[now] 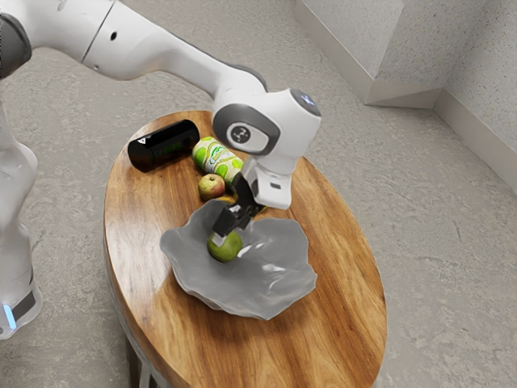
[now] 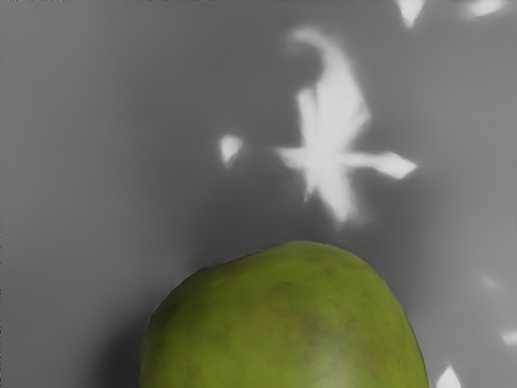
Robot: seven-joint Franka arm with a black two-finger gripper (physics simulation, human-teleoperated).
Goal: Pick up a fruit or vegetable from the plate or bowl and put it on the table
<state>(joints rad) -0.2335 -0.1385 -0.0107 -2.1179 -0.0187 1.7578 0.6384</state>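
Green fruit (image 1: pixel 225 249) in gray bowl (image 1: pixel 271 295), at end effector (image 1: pixel 225 234).
Roundish, long axis unclear (end effector apart or clamped: cannot tell).

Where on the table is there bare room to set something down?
Bare table runs from the bowl to the edge on the exterior view's right, and below the bowl in that view. It's crowded above the bowl, where the apple, can and black cylinder bunch, and inside, around the green fruit and hand.
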